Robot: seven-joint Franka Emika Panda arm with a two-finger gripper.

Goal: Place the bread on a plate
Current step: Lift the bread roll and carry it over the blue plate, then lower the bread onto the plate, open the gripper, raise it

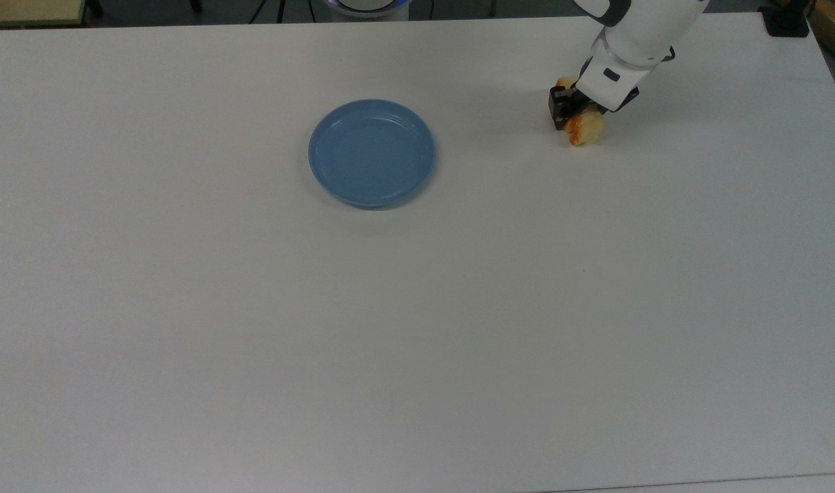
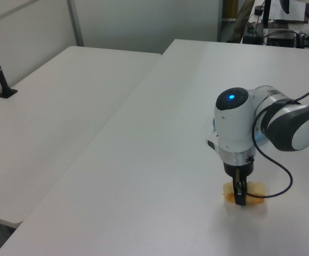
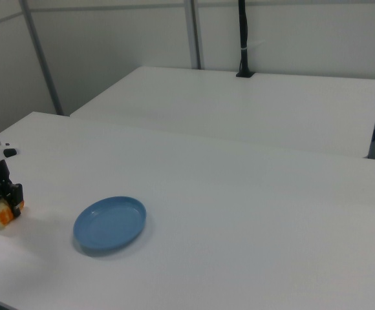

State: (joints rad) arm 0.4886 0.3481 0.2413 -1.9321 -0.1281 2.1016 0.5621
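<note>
The bread (image 1: 584,127) lies on the tabletop (image 1: 417,329) at the far right in the top view, its orange-glazed lumps and pale crumb showing just beyond my hand (image 1: 572,115). In the left view it sits near the front edge, with my fingers (image 2: 240,193) coming straight down onto its middle. They are closed in on the loaf, one on each side, so I judge that I am pinching it across its short width. In the right view, the loaf is at the far left, caught between the dark pads and resting at or barely off the surface; I cannot tell whether it has left the tabletop.

The plate (image 1: 372,153) stands well apart, toward the top view's left and a little nearer, blue, upright and with nothing in it. Between it and the bread there is only bare tabletop.

As I judge it, the grasp is made or just being made, and that is all that is done. Still to do: lift the loaf clear, carry it across the open stretch toward the top view's left, lower it inside the raised rim, and let go. The loaf looks soft, so a firm squeeze may dent it, and a slack one could let it tip on the way.
</note>
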